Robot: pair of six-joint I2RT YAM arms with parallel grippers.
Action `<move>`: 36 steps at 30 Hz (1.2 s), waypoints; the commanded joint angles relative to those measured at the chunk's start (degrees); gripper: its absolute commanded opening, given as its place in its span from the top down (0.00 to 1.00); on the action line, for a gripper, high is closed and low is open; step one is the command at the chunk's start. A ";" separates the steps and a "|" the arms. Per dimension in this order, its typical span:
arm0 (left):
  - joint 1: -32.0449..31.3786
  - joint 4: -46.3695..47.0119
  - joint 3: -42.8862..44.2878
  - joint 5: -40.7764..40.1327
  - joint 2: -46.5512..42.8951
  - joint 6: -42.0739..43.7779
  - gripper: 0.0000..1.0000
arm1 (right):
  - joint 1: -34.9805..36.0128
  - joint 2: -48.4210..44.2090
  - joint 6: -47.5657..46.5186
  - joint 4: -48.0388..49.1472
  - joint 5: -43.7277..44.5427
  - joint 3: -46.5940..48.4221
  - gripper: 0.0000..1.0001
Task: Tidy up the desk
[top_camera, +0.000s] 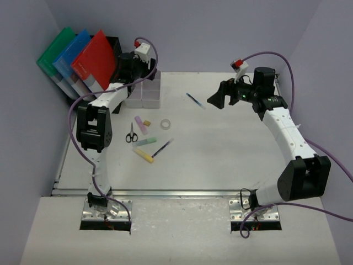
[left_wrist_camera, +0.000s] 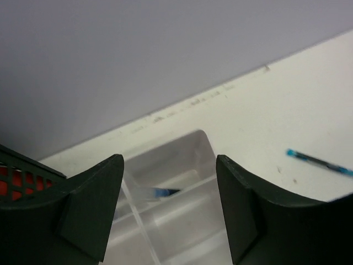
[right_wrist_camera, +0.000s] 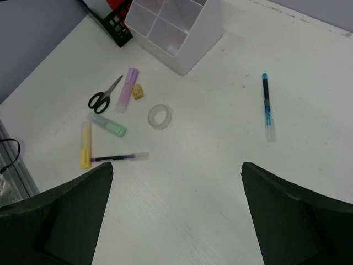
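Note:
The white desk carries scattered stationery. My left gripper hangs open over the clear compartment tray. Inside one compartment a blurred blue pen shows below the jaws, touching neither finger. In the top view the left gripper sits at the back left above the tray. My right gripper is wide open and empty, high over the desk's back right. A second blue pen lies on the desk between the two grippers.
Left of centre lie scissors, a pink highlighter, a small yellow eraser, a tape roll, a green highlighter, a yellow highlighter and a purple pen. A black rack holds green, blue and red folders. A metal rail edges the front.

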 commanded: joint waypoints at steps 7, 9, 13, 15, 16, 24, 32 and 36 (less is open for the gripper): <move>-12.44 -40.87 -10.65 10.39 -18.95 8.95 0.60 | -0.40 -0.82 0.01 1.82 0.38 -0.41 0.01; -14.81 -44.29 -16.24 10.00 -21.26 8.84 0.61 | -0.34 -0.44 -0.32 0.96 0.31 -0.28 0.01; -20.13 -49.68 -22.42 7.18 -22.85 7.77 0.63 | -0.31 0.48 -0.47 -0.29 0.31 -0.13 0.01; -21.59 -49.33 -25.25 6.45 -23.78 6.52 0.61 | -0.31 0.82 -0.26 -0.55 -0.04 -0.23 0.01; -22.90 -48.66 -26.35 3.77 -24.03 5.54 0.59 | -0.36 0.94 0.00 -0.56 -0.18 -0.30 0.01; -27.10 -47.47 -23.87 -10.84 -17.78 -2.34 0.60 | -0.31 0.51 1.16 -0.28 -0.66 -1.49 0.01; -27.12 -46.10 -20.76 -15.84 -12.70 -4.17 0.65 | -0.31 -3.11 1.00 0.27 0.23 -4.94 0.01; -27.13 -45.78 -18.68 -15.10 -9.37 -5.20 0.65 | -0.31 -4.62 0.74 0.28 0.56 -6.17 0.01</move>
